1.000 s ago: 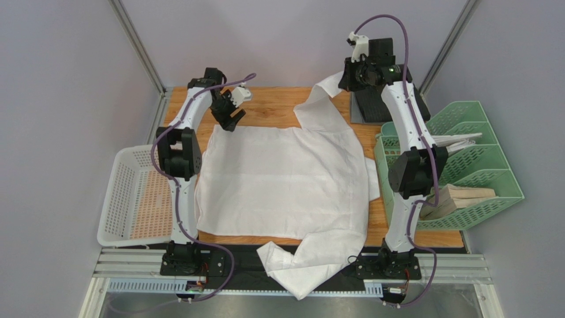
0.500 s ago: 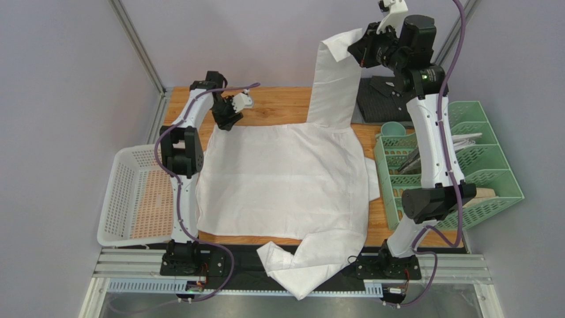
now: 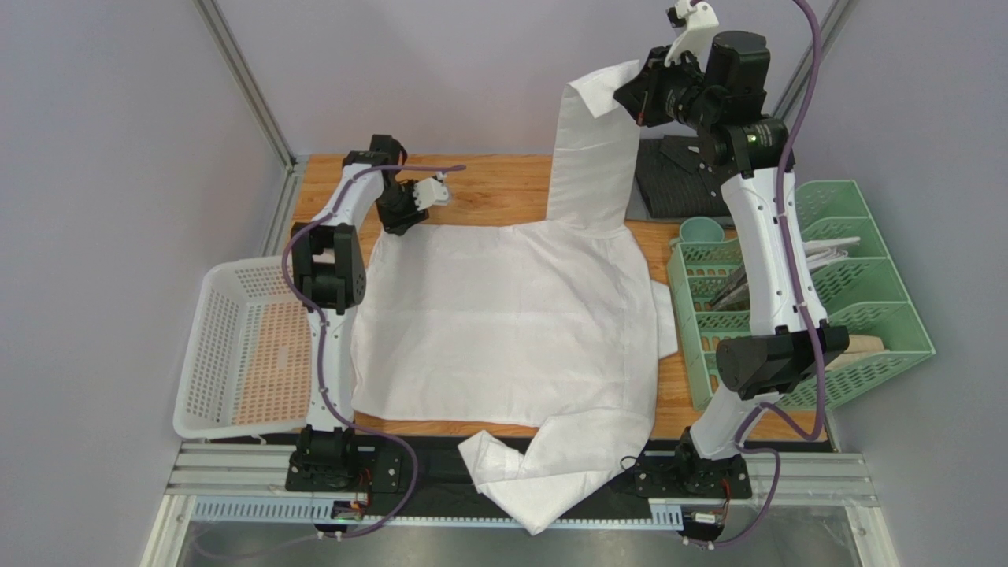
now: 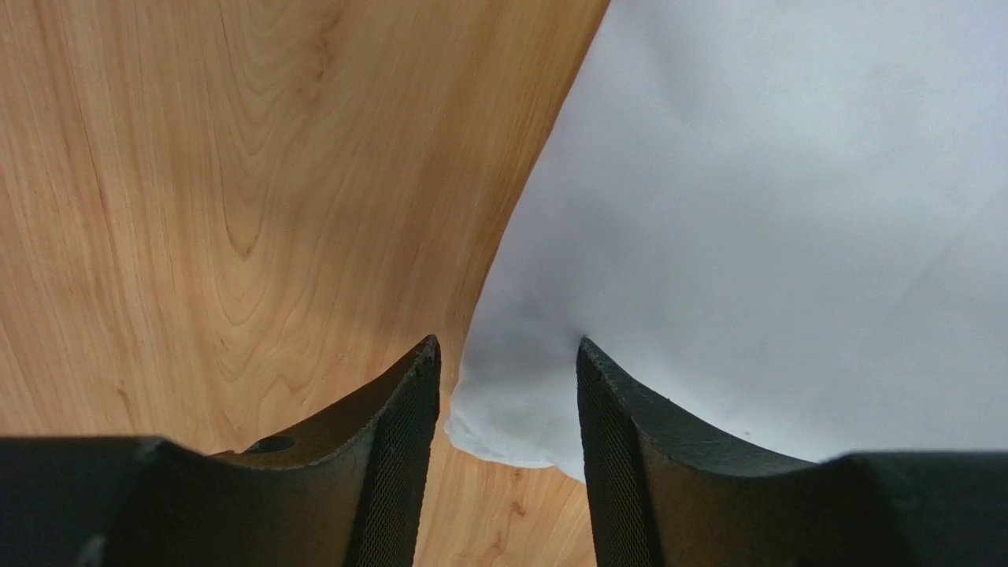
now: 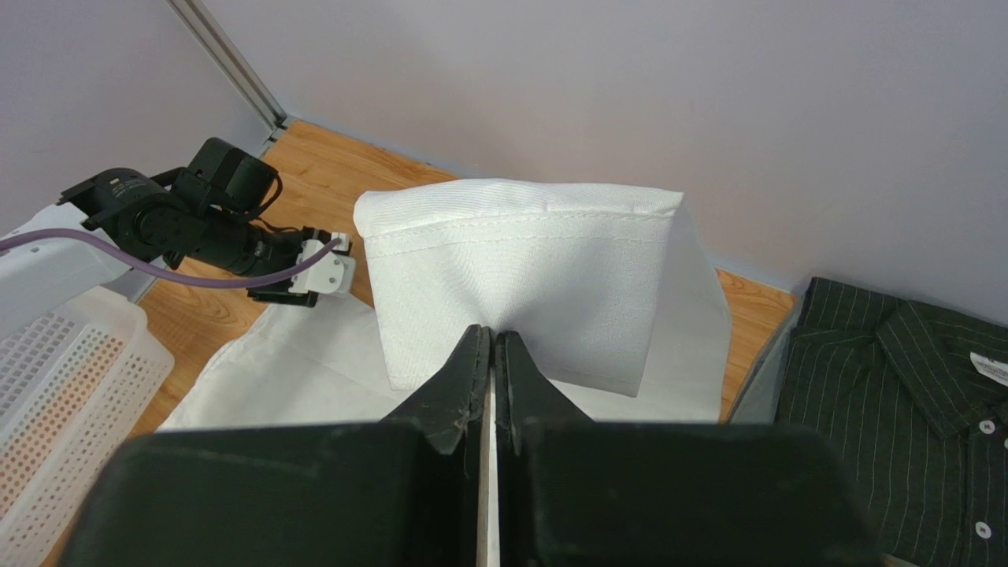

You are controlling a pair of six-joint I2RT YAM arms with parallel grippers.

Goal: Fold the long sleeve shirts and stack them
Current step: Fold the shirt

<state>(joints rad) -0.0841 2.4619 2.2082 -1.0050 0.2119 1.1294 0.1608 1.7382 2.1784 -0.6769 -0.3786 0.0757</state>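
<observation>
The right wrist view alone resolves the stripes and buttons of the dark shirt, at 4 o'clock of the right pincer. That pincer is clamped on the cuff of the white shirt. The white shirt lies spread flat on the table, with one sleeve held up at 1 o'clock. The left pincer stands open, astride the shirt's 11 o'clock corner.

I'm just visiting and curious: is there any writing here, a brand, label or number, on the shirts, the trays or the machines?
No text can be read in any view.
Small white tag inside the collar of the dark striped shirt: too small to read.
White shirt, white basket, green file tray: no writing shows.
</observation>
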